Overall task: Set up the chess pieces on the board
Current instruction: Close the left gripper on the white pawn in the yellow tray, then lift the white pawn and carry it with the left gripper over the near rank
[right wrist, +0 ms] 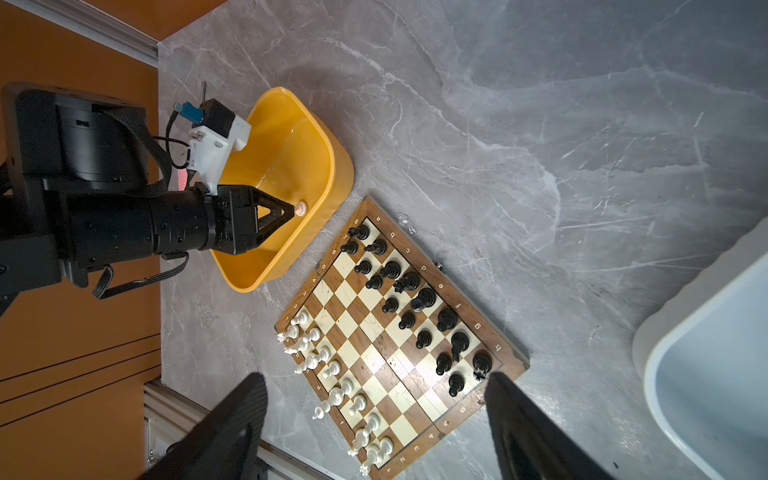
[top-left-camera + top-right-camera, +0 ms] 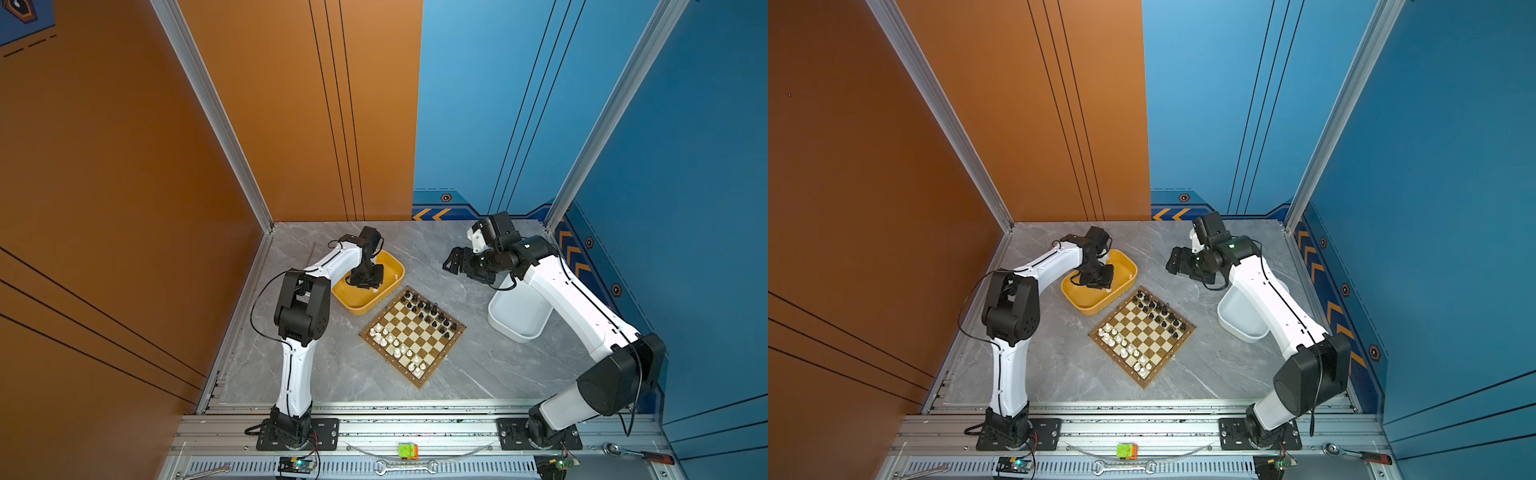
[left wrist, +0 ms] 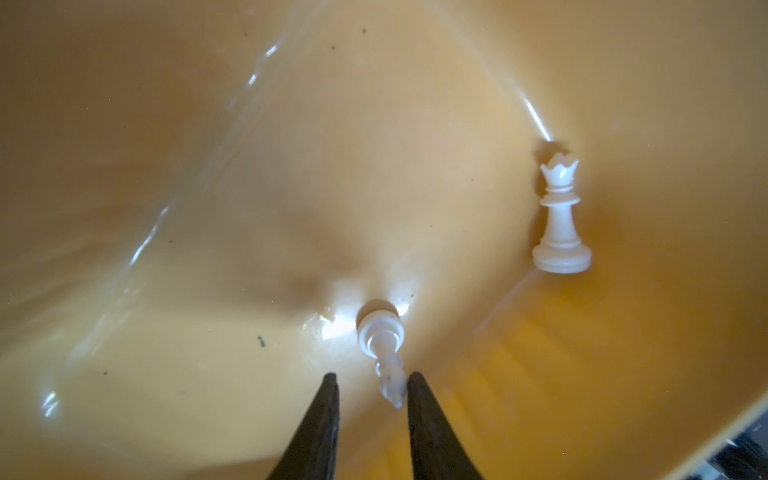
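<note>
Left gripper in tray: jaws narrowly apart, straddling a toppled white piece (queen apart, near the wall). Right gripper spread wide, empty, above the table behind the board, which carries the other pieces.

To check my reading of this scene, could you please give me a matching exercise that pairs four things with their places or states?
Things:
1. crowned white plastic chess piece
2. tilted white plastic chess piece
3. black plastic chess pieces
4. right gripper

Places or states:
A. on the chequered wooden board
B. open, holding nothing
C. between the left gripper's jaws in the yellow plastic tray
D. in that tray, clear of the left gripper

Pairs: 1-D, 2-C, 3-A, 4-B
</note>
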Robot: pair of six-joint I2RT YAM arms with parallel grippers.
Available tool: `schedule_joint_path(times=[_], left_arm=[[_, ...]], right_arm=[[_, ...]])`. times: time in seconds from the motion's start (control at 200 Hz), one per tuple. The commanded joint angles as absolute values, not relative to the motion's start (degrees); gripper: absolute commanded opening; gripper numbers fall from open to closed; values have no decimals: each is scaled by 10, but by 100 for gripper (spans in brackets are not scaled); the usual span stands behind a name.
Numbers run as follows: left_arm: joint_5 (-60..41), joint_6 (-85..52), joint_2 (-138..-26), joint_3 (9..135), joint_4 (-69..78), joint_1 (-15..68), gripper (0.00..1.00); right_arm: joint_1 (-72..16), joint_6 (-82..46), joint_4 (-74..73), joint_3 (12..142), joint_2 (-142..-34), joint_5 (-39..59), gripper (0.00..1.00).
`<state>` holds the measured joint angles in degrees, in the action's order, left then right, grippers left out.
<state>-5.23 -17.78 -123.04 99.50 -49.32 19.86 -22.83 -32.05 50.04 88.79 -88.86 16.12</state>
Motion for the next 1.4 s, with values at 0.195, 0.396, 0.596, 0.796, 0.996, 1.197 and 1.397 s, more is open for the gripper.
schedule_joint_path(times=[0.195,0.396,0.596,0.796,0.996,1.197,1.397], left_arm=[[-52,-171,-1244,1012,-507,207,29],[-37,-171,-1244,1016,-507,214,24],[-29,-171,-1239,1010,-508,217,13],[-22,-172,-1237,1009,-509,217,4],[-15,-172,-1223,1015,-520,219,0],[-16,-175,-1181,1017,-540,221,0],[-14,-193,-1104,981,-548,228,0]], right_arm=[[-230,-328,520,895,-877,141,85],[-230,-323,520,890,-871,140,85],[-229,-322,520,884,-862,139,85],[-229,-321,520,876,-856,139,85],[-228,-319,520,870,-847,140,85],[-227,-316,515,859,-839,156,85],[-228,-312,507,840,-829,173,85]])
